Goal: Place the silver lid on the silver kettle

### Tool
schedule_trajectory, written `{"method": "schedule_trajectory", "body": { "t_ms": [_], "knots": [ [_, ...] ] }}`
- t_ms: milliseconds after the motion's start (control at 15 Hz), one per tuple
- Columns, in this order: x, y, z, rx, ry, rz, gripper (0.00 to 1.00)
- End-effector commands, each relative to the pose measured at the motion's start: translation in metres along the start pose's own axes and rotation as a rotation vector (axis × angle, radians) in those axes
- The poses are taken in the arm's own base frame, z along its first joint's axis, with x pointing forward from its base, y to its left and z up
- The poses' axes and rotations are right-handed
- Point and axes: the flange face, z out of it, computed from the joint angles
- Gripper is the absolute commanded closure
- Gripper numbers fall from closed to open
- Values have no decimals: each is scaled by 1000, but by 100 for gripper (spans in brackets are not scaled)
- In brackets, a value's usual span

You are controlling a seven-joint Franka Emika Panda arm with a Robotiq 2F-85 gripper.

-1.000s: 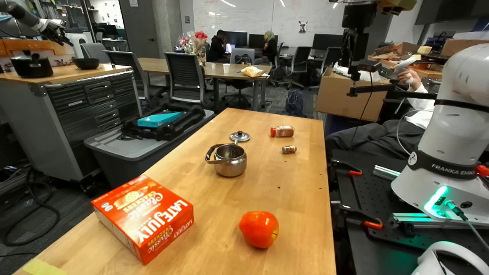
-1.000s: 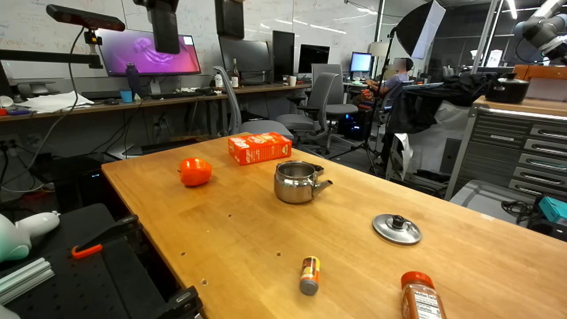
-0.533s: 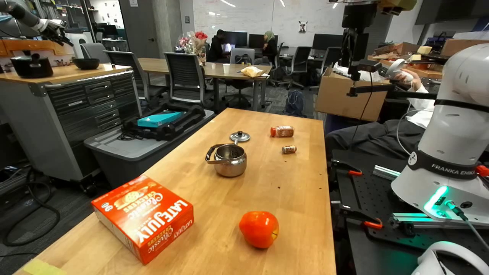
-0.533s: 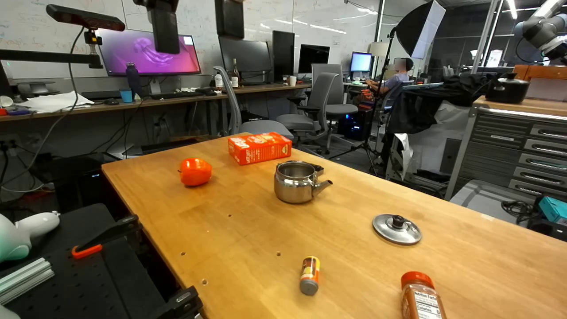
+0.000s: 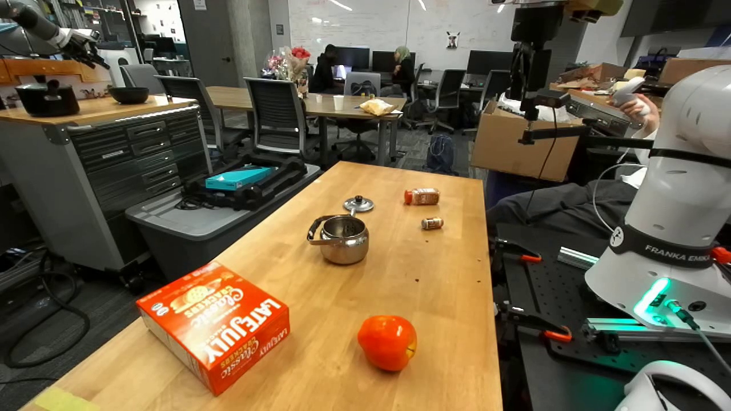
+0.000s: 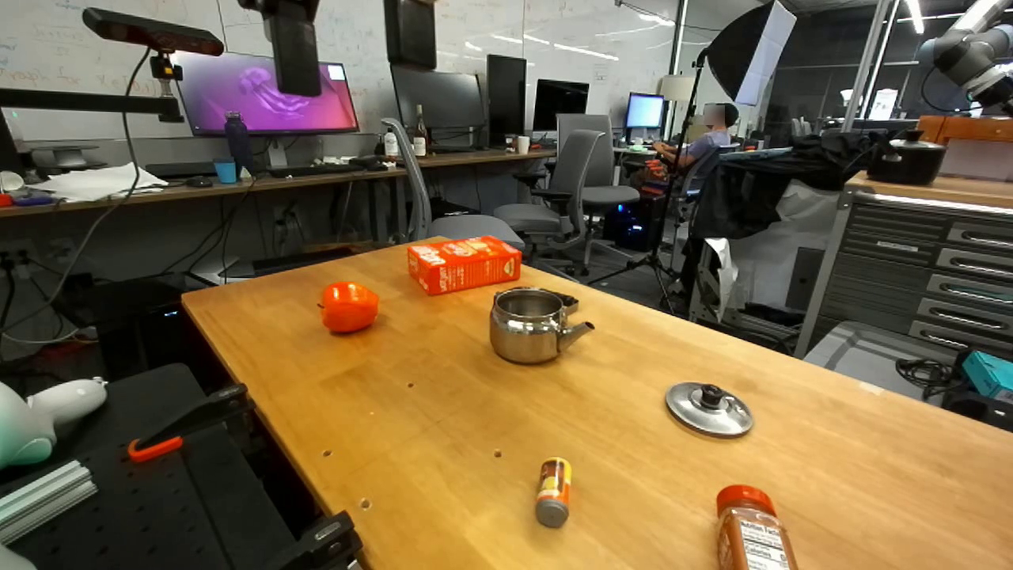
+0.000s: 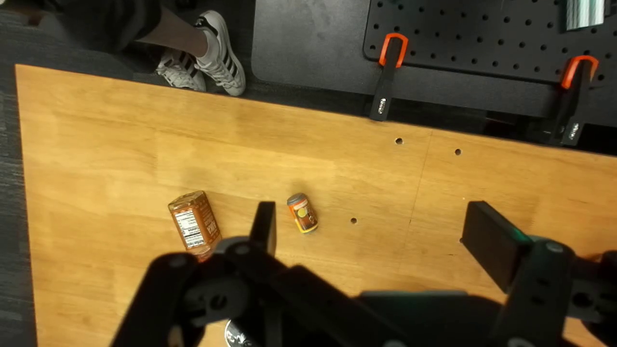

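the hand points down, its fingers spread wide.

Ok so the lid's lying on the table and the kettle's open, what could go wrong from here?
The lid has a small knob, so the open gripper might close off-center and tip or slide it. The kettle has its spout pointing roughly toward the lid, so a low carry could bump it and shift the kettle. A jar lies on its side not far from the lid; the gripper might knock it coming down.
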Motion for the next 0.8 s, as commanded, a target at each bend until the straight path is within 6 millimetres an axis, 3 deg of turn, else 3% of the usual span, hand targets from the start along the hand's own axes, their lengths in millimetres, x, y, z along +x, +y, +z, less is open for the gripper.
{"method": "schedule_trajectory", "body": {
  "t_ms": [0, 733],
  "knots": [
    [0, 0, -1, 0, -1, 0, 0],
    [6, 4, -5, 10, 14, 14, 0]
  ]
}}
